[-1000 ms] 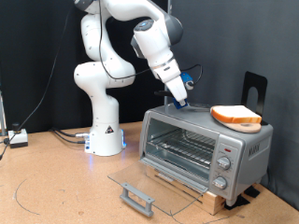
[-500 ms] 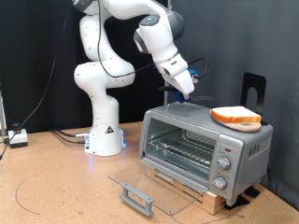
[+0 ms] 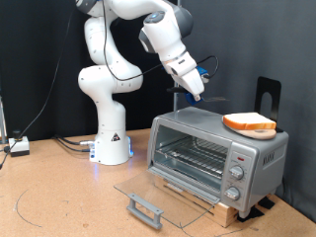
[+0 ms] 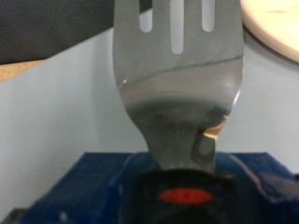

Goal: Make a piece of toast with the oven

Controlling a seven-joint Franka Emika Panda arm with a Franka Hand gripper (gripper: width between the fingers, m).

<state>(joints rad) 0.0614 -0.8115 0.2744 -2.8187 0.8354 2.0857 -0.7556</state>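
The glass door [image 3: 163, 197] of the oven [image 3: 219, 151] is seen folded fully down, flat toward the exterior view's bottom left, with its handle [image 3: 144, 208] at the outer edge; the cavity stands open and the wire rack [image 3: 190, 158] inside is bare. Free room is seen above the oven's flat top on the exterior view's left half. Above that stretch the gripper [image 3: 197, 93] is hung clear of the metal, the white arm bent over and angled down from the exterior view's top. A slotted metal spatula [image 4: 177, 70] is clamped between the fingers, its blade pointed forward in the wrist view. Below and to the exterior view's right of the gripper, the piece of toast [image 3: 249, 121] is laid on a round wooden plate [image 3: 259, 133] on the oven's top, pale-faced with a golden crust.
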